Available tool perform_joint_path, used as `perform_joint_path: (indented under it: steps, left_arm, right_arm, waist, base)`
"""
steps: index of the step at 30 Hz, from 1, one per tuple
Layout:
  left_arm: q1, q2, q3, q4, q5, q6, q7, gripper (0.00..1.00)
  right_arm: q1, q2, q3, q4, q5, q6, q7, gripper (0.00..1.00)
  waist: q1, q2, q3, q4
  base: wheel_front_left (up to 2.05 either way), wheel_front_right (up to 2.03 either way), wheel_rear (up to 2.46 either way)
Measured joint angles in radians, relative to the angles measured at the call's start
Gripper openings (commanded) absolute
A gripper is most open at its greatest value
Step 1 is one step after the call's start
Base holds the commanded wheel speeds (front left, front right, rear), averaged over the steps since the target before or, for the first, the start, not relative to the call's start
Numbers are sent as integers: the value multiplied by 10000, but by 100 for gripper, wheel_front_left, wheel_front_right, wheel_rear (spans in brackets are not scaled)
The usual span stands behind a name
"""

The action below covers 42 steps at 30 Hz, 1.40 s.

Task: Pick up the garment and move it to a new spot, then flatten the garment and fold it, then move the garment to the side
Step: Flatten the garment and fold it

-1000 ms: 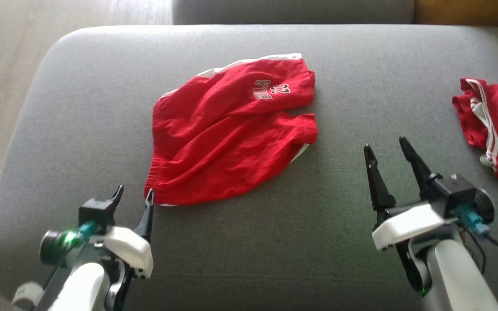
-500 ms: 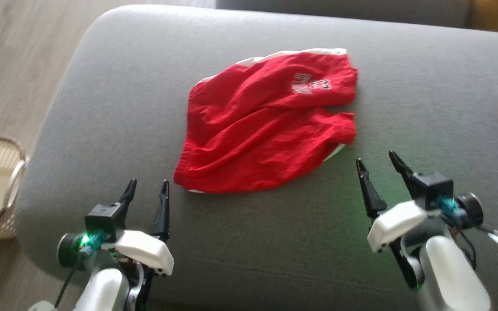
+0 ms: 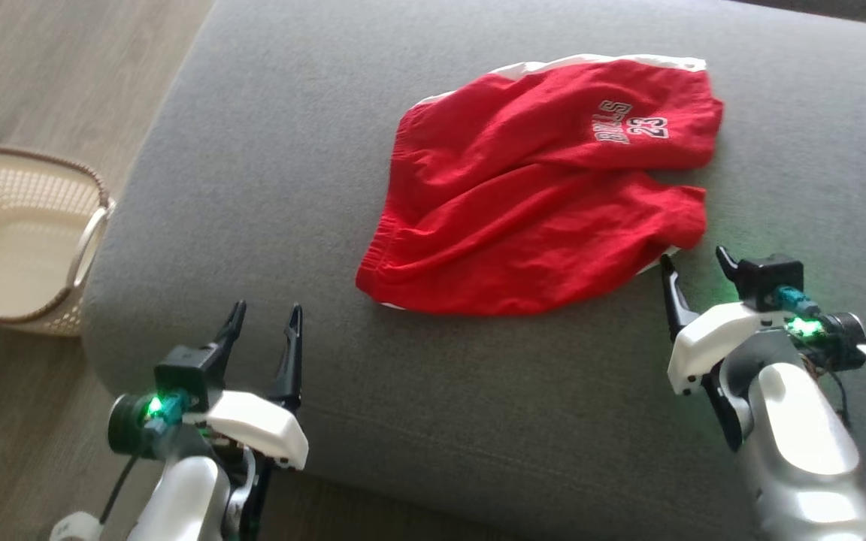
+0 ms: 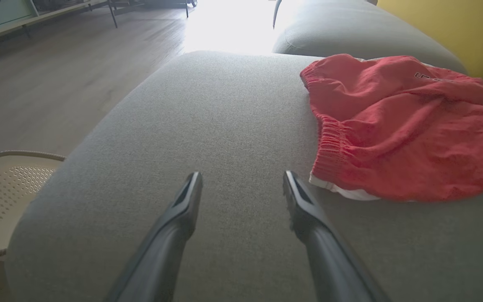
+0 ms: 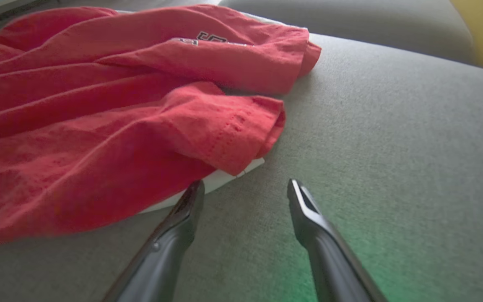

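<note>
Two end effectors hang low over a grey sofa cushion (image 3: 267,150), one at each side of a red garment.

Well off to the left of the left end effector (image 3: 267,308), a pale perforated basket (image 3: 19,240) with a loop handle stands on the wooden floor (image 3: 49,68), just beside the cushion's rounded edge. The left end effector has its two dark fingers spread apart with nothing between them, its tips over bare cushion near the front edge.

Ahead of it and to its right lies the garment (image 3: 538,203), a pair of red shorts with white trim, spread out but wrinkled. The elastic waistband is the end nearest this end effector, close to its right finger yet apart from it. The print "BULLS 23" sits on the farther leg.

The two leg openings face the right end effector (image 3: 694,257), which is likewise wide open and empty. In the right wrist view its left finger (image 5: 180,222) reaches the white trim under the nearer leg hem. It may be touching the cloth, but the angle does not settle that. Its other finger is over bare cushion, where a green glow falls.
</note>
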Motion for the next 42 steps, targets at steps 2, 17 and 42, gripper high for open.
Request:
perform_joint_path:
  steps: [2,17,42]
  left_arm:
    - [-81,-48,92,-2,0,-61,0,100]
    - [-88,-378,362,211,263,-261,0,100]
    - [125,-493,1058,322,612,-437,0,100]
  right_arm:
    - [-196,-2,-165,345,65,0,-61,100]
    - [-1160,-21,-466,1724,487,0,-821,100]
    - [-288,-29,-364,456,73,0,-130,0]
  waist:
    - [0,0,89,126]
    - [0,0,329,514]
    - [0,0,-728,-809]
  base:
    - [0,0,0]
    - [0,0,0]
    - [0,0,0]
